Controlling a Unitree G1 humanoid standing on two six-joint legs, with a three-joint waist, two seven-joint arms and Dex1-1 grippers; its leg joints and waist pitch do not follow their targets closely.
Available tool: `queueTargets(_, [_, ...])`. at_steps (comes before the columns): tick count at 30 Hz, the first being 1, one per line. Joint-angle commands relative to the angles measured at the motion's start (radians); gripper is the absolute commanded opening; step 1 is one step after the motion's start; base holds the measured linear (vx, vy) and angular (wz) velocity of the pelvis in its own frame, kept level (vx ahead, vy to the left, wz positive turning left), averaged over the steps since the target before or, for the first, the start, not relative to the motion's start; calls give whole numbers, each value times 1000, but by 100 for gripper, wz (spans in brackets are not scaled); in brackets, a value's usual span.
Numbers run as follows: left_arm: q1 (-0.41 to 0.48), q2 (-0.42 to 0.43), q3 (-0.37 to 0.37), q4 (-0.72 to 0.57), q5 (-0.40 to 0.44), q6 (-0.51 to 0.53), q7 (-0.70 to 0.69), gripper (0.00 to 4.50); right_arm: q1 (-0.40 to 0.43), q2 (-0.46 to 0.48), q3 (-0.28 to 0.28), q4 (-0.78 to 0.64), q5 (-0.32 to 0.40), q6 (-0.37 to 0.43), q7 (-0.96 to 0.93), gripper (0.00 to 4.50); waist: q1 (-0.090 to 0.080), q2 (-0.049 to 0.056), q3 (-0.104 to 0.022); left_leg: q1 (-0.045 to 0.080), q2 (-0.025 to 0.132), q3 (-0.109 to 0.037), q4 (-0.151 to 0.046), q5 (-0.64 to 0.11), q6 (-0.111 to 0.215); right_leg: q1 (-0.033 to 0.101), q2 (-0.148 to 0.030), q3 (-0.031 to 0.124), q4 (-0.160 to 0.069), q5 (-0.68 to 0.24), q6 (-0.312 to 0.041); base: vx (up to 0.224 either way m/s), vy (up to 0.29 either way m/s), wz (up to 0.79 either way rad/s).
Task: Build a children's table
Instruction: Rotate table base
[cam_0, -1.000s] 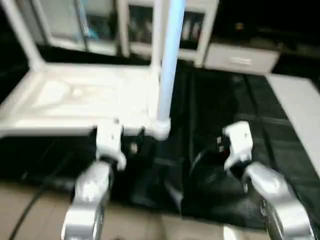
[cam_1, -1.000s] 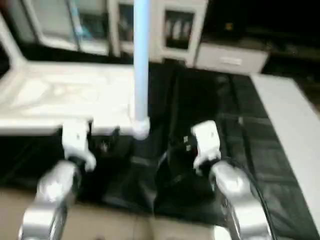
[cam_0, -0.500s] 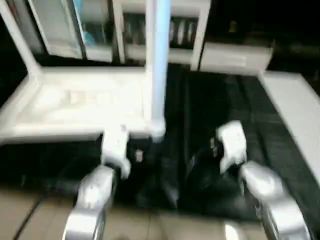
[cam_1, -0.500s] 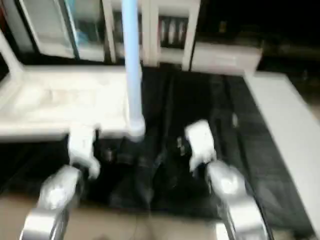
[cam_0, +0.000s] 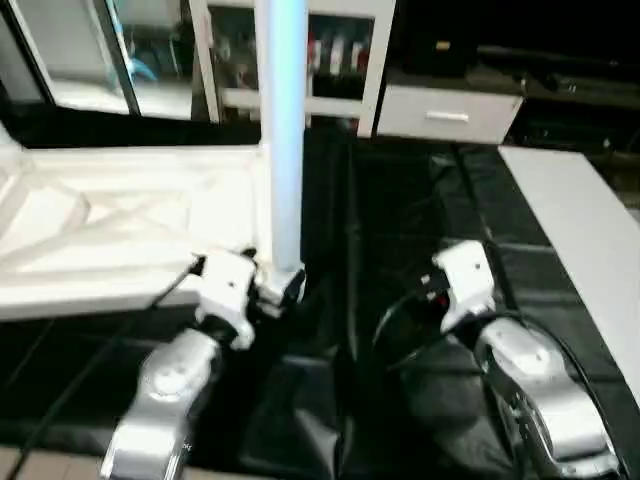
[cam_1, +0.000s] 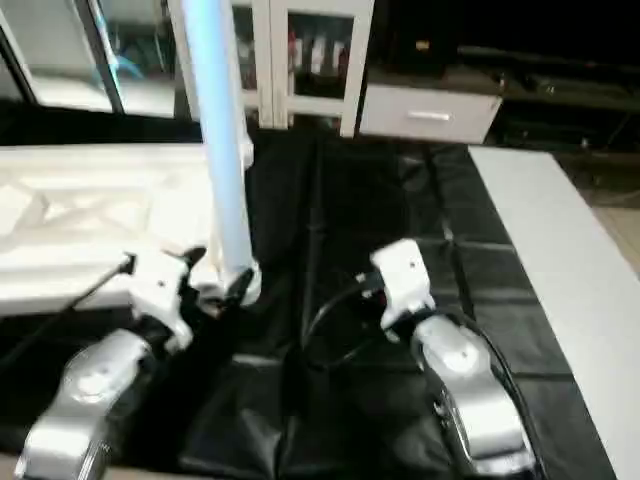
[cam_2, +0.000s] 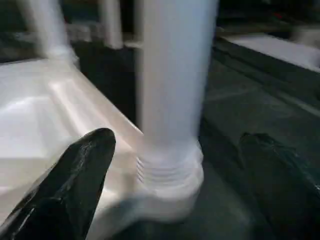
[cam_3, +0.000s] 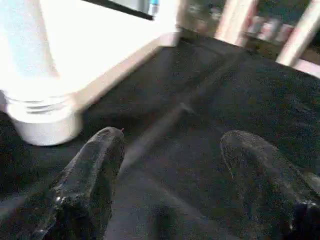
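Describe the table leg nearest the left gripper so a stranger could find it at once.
On the black-draped work table lies a white tabletop, ribbed underside up. At its near corner on the robot's right stands one upright white leg, ridged base seated in the socket, directly ahead of the left gripper.

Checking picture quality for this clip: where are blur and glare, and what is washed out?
Left eye view: the upright leg glows bluish-white with no surface detail, and the table top is bright but its ribs can be made out. Left wrist view: the leg and near finger are soft. Right wrist view: the top is blown out white, the black cloth dim.
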Motion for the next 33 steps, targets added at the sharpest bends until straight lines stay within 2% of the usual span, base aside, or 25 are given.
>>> queueTargets(1, [-48,80,31,51,-32,19,-129,442,-6,-48,-10,-34,34,-14,74,343,-4,21,-19,15,50,20,-95,-340,55,36,-52,29,-93,-440,-151,-86,2,13])
queueTargets(2, [-49,82,31,52,-32,19,-131,442,-6,-49,-10,-34,34,-14,76,343,-8,15,-16,12,50,23,-97,-354,48,37,-54,28,-99,-483,-136,-72,2,12])
queueTargets(3, [-94,152,34,99,-53,33,-228,442,-12,-79,-19,-32,58,-10,123,343,-6,19,-15,13,50,24,-101,-370,39,34,-57,28,-104,-544,-106,-72,2,12])
queueTargets(4, [-117,188,32,122,-62,42,-279,442,-15,-94,-24,-31,70,-7,147,343,-3,22,-17,19,48,25,-100,-365,41,28,-60,32,-106,-568,-91,-66,10,9])
queueTargets(5, [-122,195,29,127,-62,42,-289,442,-15,-96,-23,-31,71,-7,151,343,-4,24,-18,12,51,23,-102,-349,38,33,-63,34,-102,-548,-97,-68,2,7])
queueTargets(6, [-174,245,4,185,-54,51,-362,442,-23,-120,-20,-28,81,1,192,343,-5,26,-18,3,53,21,-105,-328,38,41,-66,33,-101,-528,-101,-68,2,7])
queueTargets(7, [-200,263,-7,213,-48,57,-387,442,-28,-128,-17,-26,86,9,208,343,-2,26,-19,-3,53,20,-107,-314,40,42,-66,33,-98,-523,-97,-68,-1,0])
queueTargets(8, [-208,268,-12,223,-44,54,-395,442,-29,-131,-16,-25,86,9,213,343,-2,26,-22,-3,52,22,-104,-291,36,43,-71,37,-95,-507,-105,-55,-3,0])
queueTargets(9, [-256,292,-42,276,-22,37,-438,442,-39,-144,-8,-20,82,11,235,343,-3,25,-21,-9,51,22,-105,-276,38,46,-72,37,-98,-506,-106,-55,-3,0])
queueTargets(10, [-275,300,-53,296,-19,32,-455,442,-44,-149,-5,-18,81,10,243,343,-1,27,-25,-12,52,21,-104,-255,38,50,-75,37,-94,-490,-111,0,0,0])
queueTargets(12, [-340,321,-90,376,10,-16,-503,442,-58,-167,7,-14,77,3,261,343,1,28,-27,-10,53,26,-103,-235,41,47,-72,39,-92,-456,-125,0,0,0])
queueTargets(14, [-380,316,-103,429,42,-65,-504,442,-68,-171,12,-11,71,-4,262,343,0,25,-34,-21,54,27,-100,-174,40,59,-76,41,-83,-373,-153,0,0,0])
queueTargets(17, [-440,297,-120,512,80,-119,-472,442,-79,-170,18,-6,62,-7,259,343,0,29,-38,-21,54,30,-96,-142,42,59,-73,38,-79,-330,-175,0,0,0])
queueTargets(19, [-492,279,-140,598,127,-166,-417,442,-89,-164,24,0,42,-3,243,343,4,30,-43,-22,54,35,-91,-78,51,60,-70,36,-72,-224,-206,0,0,0])
queueTargets(21, [-527,275,-166,666,165,-184,-394,442,-94,-157,31,5,33,-1,239,343,7,26,-48,-27,58,38,-87,-27,54,69,-73,36,-58,-135,-235,0,0,0])
queueTargets(22, [-540,276,-177,696,175,-198,-398,442,-95,-156,34,5,35,-1,242,343,10,29,-49,-28,58,37,-86,-1,56,71,-73,37,-51,-91,-243,51,1,0])
queueTargets(23, [-541,276,-178,697,176,-198,-399,442,-95,-156,34,5,35,-1,242,343,10,28,-50,-26,58,38,-85,11,58,70,-72,37,-50,-70,-247,0,0,0])
queueTargets(25, [-578,277,-205,779,208,-219,-409,442,-98,-153,41,5,37,0,248,343,11,29,-52,-22,58,40,-84,31,67,70,-72,37,-45,-12,-264,0,0,0])
queueTargets(26, [-588,275,-208,804,217,-230,-411,442,-100,-153,43,7,38,0,249,343,13,28,-52,-23,59,40,-84,39,72,74,-74,38,-42,10,-273,0,0,0])
queueTargets(30, [-622,264,-225,885,234,-237,-433,442,-103,-153,48,10,37,-2,255,343,23,29,-46,-18,61,45,-89,-16,62,71,-78,39,-53,-68,-271,0,0,0])
queueTargets(33, [-644,260,-239,940,251,-260,-438,442,-105,-151,50,11,35,-3,257,343,25,28,-42,-16,66,47,-94,-66,39,69,-80,41,-58,-139,-257,0,0,0])
